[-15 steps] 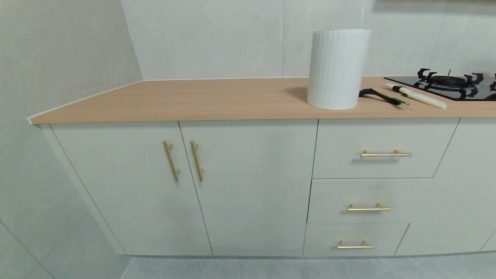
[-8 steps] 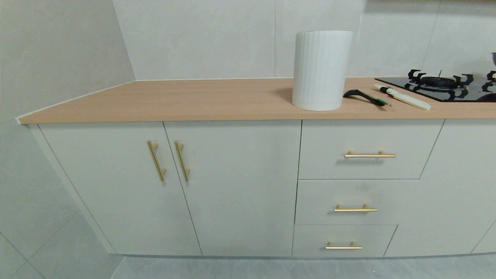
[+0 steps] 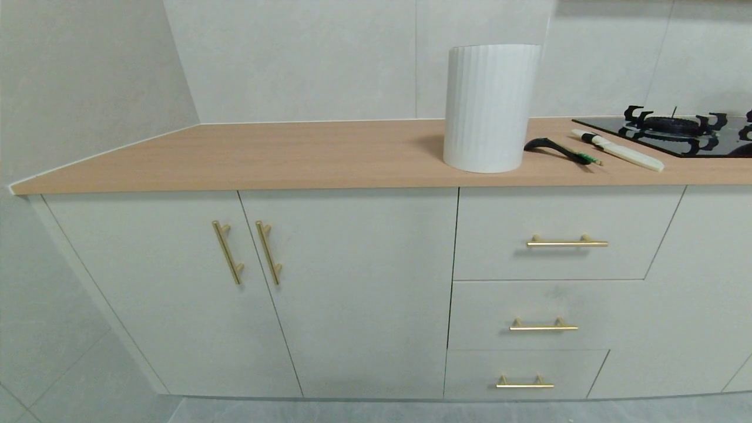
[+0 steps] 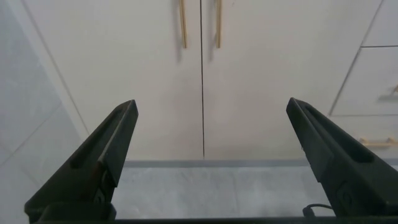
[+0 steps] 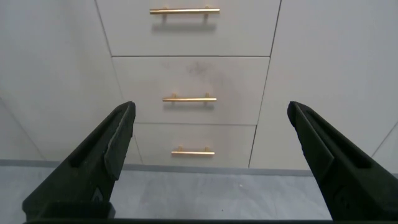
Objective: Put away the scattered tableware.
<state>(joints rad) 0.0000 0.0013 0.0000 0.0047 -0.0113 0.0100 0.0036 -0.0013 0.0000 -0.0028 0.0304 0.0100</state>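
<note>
A tall white ribbed holder [image 3: 489, 108] stands upright on the wooden countertop [image 3: 282, 155]. Just right of it lie a black ladle-like utensil [image 3: 552, 149] with thin green chopsticks [image 3: 587, 157] and a white knife with a black band [image 3: 620, 150]. My left gripper [image 4: 208, 118] is open, low down, facing the double cabinet doors [image 4: 202, 68]. My right gripper [image 5: 211, 118] is open too, facing the drawer stack [image 5: 193, 81]. Nothing is between either pair of fingers.
A black gas hob [image 3: 681, 132] sits at the counter's right end. Below the counter are two cabinet doors with gold handles [image 3: 247, 252] and three drawers with gold bar handles [image 3: 567, 242]. A tiled wall meets the counter's left end. Grey floor [image 3: 411, 411] lies in front.
The whole head view has shifted, so the camera moved: the counter and cabinets now sit slightly lower and further left. The utensils and holder keep their places on the counter.
</note>
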